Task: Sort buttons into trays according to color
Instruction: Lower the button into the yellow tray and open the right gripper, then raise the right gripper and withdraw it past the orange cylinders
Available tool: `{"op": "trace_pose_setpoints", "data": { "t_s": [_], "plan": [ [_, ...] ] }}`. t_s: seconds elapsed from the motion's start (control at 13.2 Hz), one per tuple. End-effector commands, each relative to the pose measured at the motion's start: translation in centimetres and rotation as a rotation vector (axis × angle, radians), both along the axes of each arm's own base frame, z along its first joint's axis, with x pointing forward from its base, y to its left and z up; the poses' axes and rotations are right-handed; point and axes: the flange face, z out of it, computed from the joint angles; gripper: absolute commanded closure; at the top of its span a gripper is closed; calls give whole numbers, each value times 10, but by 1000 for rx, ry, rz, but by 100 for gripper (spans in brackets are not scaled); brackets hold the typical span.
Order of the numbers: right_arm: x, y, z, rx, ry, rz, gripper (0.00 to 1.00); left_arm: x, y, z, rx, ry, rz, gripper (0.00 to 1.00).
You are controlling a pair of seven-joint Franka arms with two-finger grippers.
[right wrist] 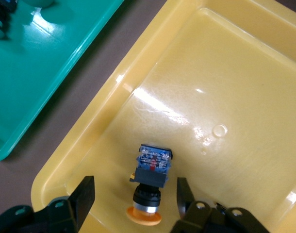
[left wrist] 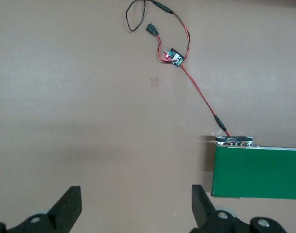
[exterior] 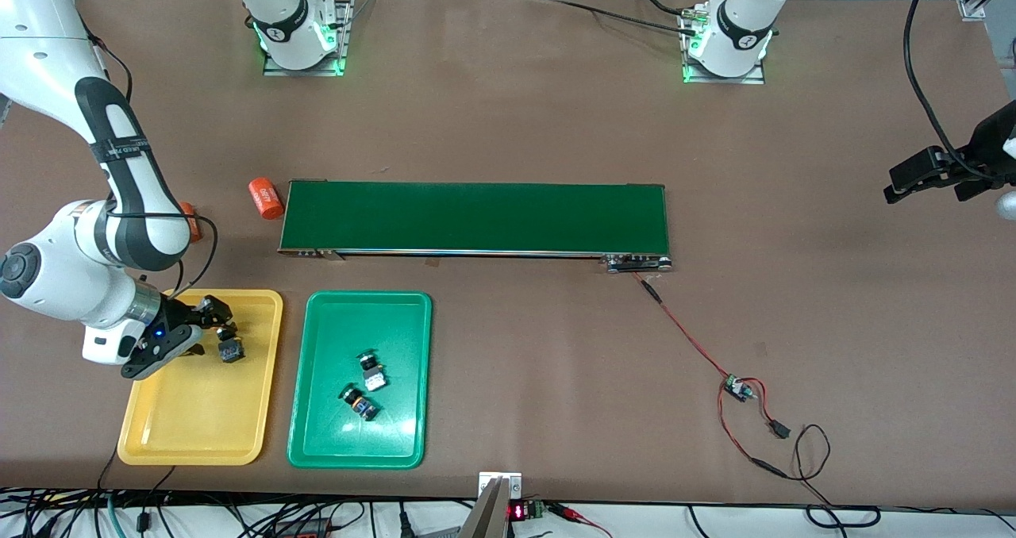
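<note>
Two buttons (exterior: 363, 385) lie in the green tray (exterior: 317, 443), cap colours unclear. One orange-capped button (right wrist: 150, 179) lies in the yellow tray (exterior: 198, 435); the fourth is not visible anywhere, so sorting looks nearly done. Right gripper (exterior: 208, 333) sits low over the yellow tray's end nearer the belt (exterior: 476, 217), fingers parted either side of the orange button, not clamping it. Left gripper (left wrist: 136, 206) waits wide open and empty over bare table.
</note>
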Motion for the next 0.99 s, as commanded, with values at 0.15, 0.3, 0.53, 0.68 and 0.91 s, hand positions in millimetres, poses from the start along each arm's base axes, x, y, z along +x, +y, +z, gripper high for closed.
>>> {"op": "trace_pose_setpoints", "data": {
  "t_s": [0.15,0.3,0.53,0.68,0.91],
  "plan": [
    [-10,12,37,16,31,-75,10,-9,2,4,-6,-17,-9,0],
    [-19,22,62,8,95,-145,10,-9,2,4,-6,-17,-9,0],
    [-36,24,110,-30,173,-268,0,-9,3,5,-6,-17,-7,0],
    [-49,41,145,-50,236,-405,0,-9,2,5,-6,-18,-9,0],
    [-76,74,212,-100,257,-512,0,-8,1,6,-4,-23,-10,0]
  ]
}}
